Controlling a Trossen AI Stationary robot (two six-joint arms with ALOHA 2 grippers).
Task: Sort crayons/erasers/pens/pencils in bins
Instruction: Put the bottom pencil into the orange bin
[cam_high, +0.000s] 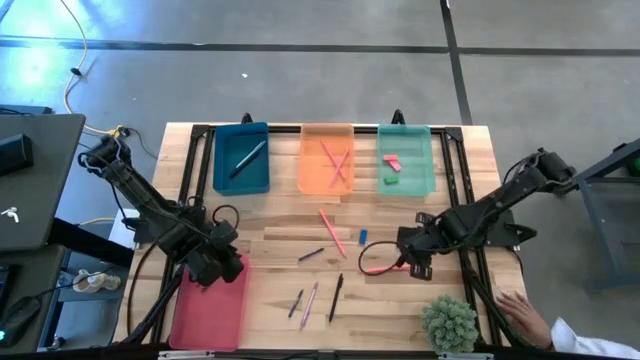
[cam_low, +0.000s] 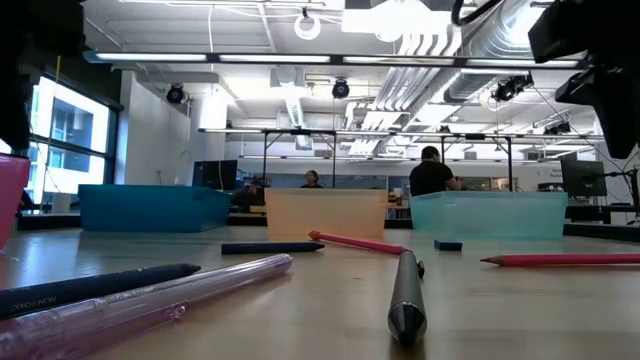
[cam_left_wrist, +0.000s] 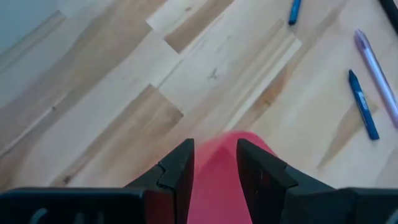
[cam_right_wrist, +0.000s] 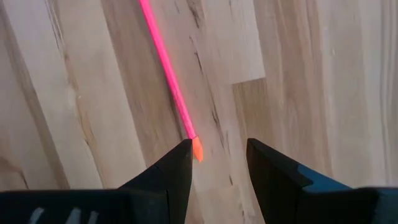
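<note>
The pink-red bin (cam_high: 208, 300) lies on the table at the near left. My left gripper (cam_left_wrist: 214, 149) hangs open above its far right corner (cam_left_wrist: 244, 142) and touches nothing that I can see. The teal bin (cam_high: 241, 160), orange bin (cam_high: 327, 160) and mint bin (cam_high: 405, 160) line the far edge; red and green erasers (cam_high: 392, 166) lie in the mint one. A pink pencil (cam_right_wrist: 165, 62) lies flat on the wood. My right gripper (cam_right_wrist: 217, 146) hovers open over its orange end, which shows beside one finger (cam_right_wrist: 177, 165).
Loose on the table are a pink stick (cam_high: 332, 232), a blue eraser (cam_high: 363, 237), a dark crayon (cam_high: 311, 254), a black pen (cam_high: 336, 297), a lilac pen (cam_high: 309, 305) and another dark crayon (cam_high: 296, 303). A small plant (cam_high: 449, 322) and a person's hand (cam_high: 520, 315) are near right.
</note>
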